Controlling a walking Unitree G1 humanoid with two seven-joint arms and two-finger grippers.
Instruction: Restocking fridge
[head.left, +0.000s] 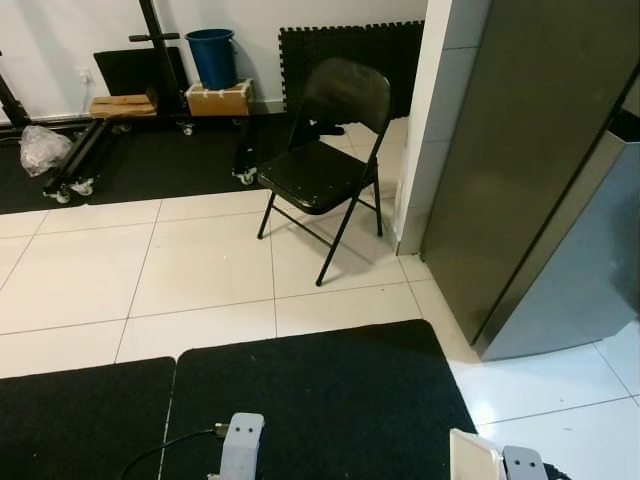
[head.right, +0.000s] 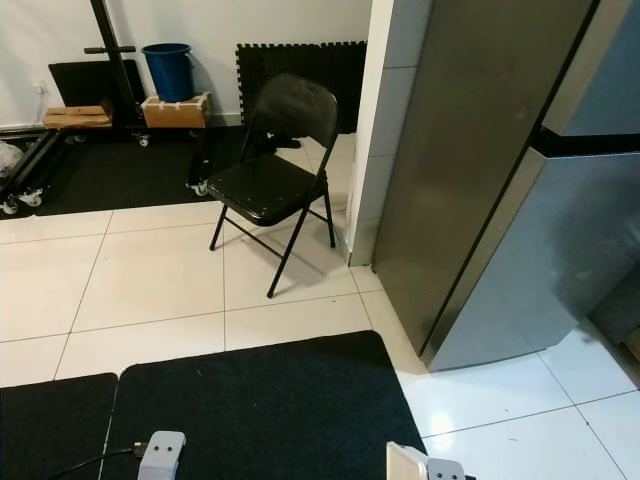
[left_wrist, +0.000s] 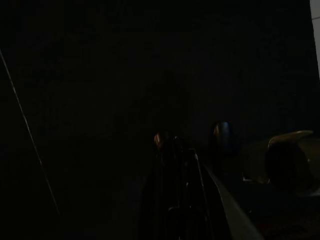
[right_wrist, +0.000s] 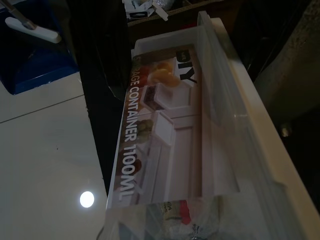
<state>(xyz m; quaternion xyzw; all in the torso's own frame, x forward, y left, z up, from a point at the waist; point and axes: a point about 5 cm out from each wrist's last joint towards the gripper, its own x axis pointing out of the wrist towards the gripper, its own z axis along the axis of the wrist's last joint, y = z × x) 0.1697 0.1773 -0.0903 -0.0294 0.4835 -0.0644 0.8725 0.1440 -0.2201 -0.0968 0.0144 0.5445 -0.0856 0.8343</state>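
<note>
Fridge (head.left: 560, 170) stands shut at our right, beside a black folding chair (head.left: 325, 150) on white tiles. In the right wrist view, our right gripper (right_wrist: 165, 120) clasps a clear storage container (right_wrist: 200, 150). Left wrist view: dark; finger state indeterminable.

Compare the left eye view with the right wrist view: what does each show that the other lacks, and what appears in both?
Left eye view alone: a black folding chair on pale tiles, a blue bucket on a cardboard box, black floor mats and the grey fridge.
Right wrist view alone: the printed label reading "container 1100ml".
Both: the clear plastic storage container, just a corner of it in the eye view.
</note>
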